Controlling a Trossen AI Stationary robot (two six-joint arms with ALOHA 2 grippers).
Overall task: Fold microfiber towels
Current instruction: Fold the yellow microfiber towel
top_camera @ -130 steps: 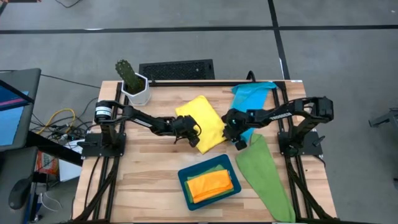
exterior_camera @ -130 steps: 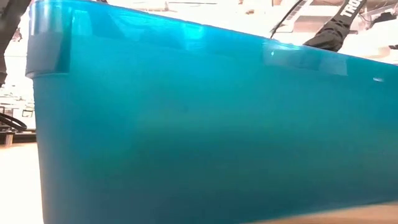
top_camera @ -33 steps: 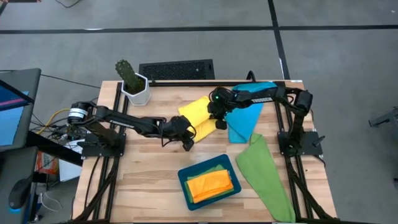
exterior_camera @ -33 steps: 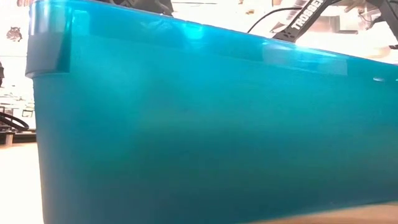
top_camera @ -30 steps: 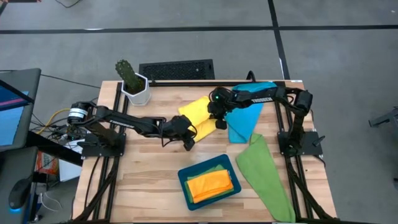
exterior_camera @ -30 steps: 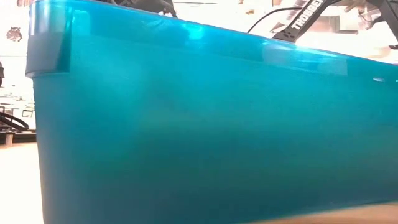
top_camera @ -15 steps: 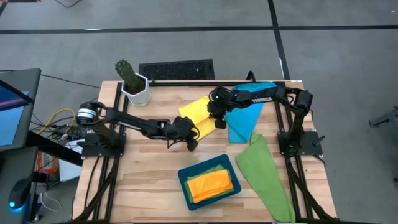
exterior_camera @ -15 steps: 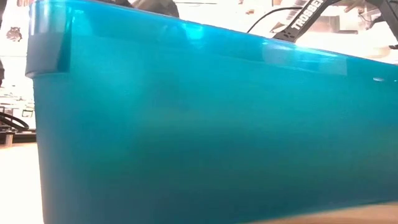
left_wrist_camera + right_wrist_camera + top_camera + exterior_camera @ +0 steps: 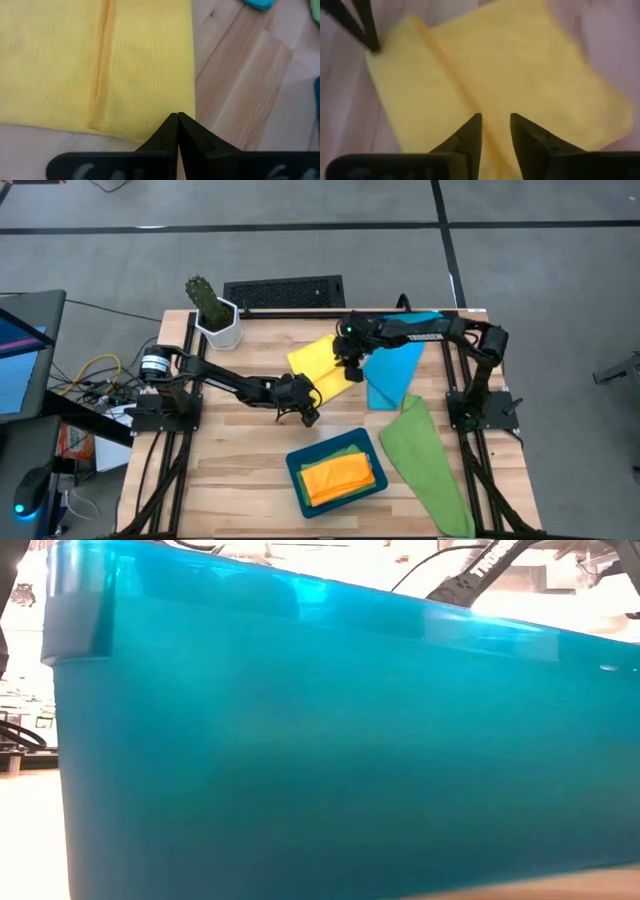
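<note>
Yellow towel: we see the yellow towel (image 9: 322, 365) lying folded on the wooden table (image 9: 230, 470), between the two grippers. A fold line runs along it in both wrist views (image 9: 100, 75) (image 9: 495, 80).
Left gripper: the left gripper (image 9: 308, 413) is at the near corner of the yellow towel. In the left wrist view its jaws are pressed fully together, tip against tip (image 9: 177, 120), just at the edge of the towel. We see no cloth between them.
Right gripper: the right gripper (image 9: 349, 368) is over the far side of the yellow towel. In the right wrist view (image 9: 495, 122) its jaws stand a little apart, and the yellow cloth shows in the gap below them. We cannot tell if the fingertips touch the cloth.
Blue towel: the blue towel (image 9: 392, 365) lies just beside the right gripper, on the side away from the left gripper. Part of it is under the right arm.
Green towel: one green towel (image 9: 425, 465) lies spread near the right edge of the table, well apart from both jaws.
Tray: the teal tray (image 9: 296, 470) stands near the left gripper, toward the front of the table. The orange towel (image 9: 342, 477) lies folded in it, on top of a second green towel (image 9: 345, 451). In the low view the tray wall (image 9: 320, 740) fills nearly everything.
Plant pot: a white pot with a cactus (image 9: 213, 315) stands at the far left corner of the table, well apart from both grippers.
</note>
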